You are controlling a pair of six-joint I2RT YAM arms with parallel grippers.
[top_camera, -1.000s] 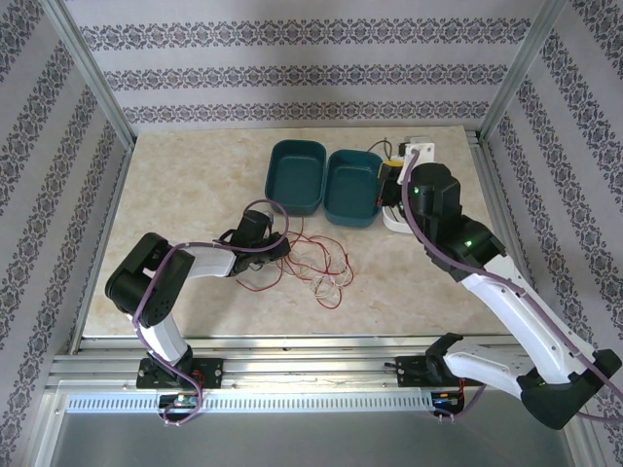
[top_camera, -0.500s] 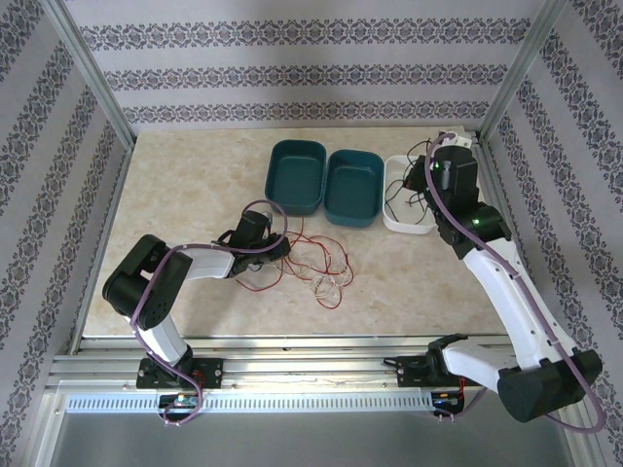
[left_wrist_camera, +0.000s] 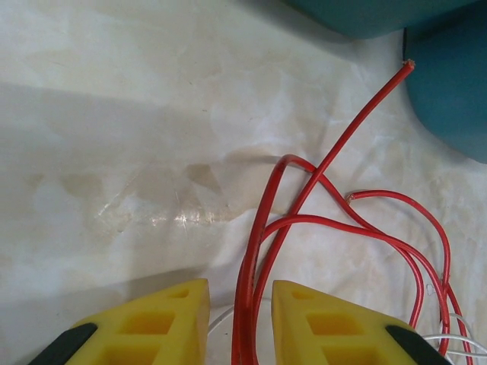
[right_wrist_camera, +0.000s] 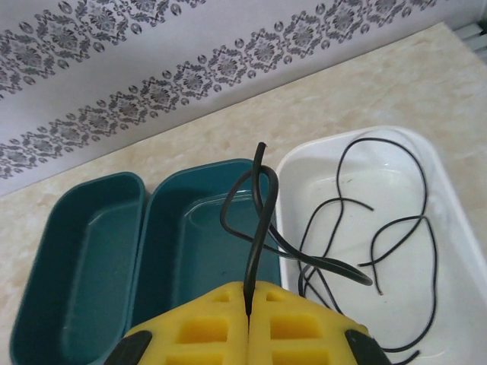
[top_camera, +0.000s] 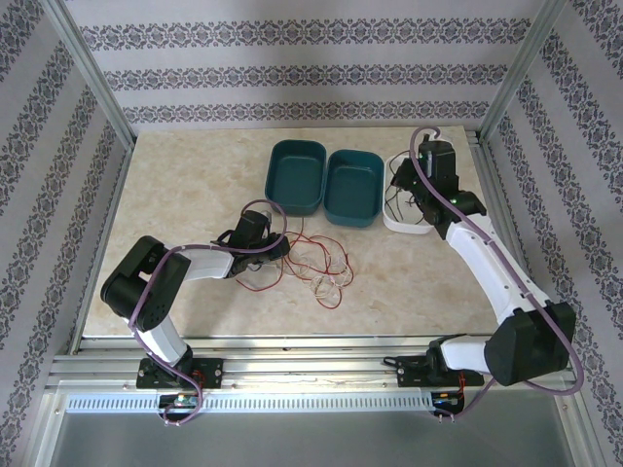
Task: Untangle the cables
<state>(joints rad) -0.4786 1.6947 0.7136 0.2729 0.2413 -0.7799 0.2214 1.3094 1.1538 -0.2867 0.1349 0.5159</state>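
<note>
Jaws on my right gripper (right_wrist_camera: pixel 249 304) stay clamped on a black cable (right_wrist_camera: pixel 262 228), swung within the last second over the white tray (top_camera: pixel 397 223) — sorting goes on. Left gripper (left_wrist_camera: pixel 240 319) is part open around red cables (left_wrist_camera: pixel 304 220) left of the tray, the tangle (top_camera: pixel 316 263) unmoved on the desk (top_camera: pixel 175 185).

No readable text, label, brand, number or sign appeared in any view. The walls (top_camera: pixel 292 73) carried only a repeating floral band pattern, and the bins, tray and table bore no markings that could be made out.
</note>
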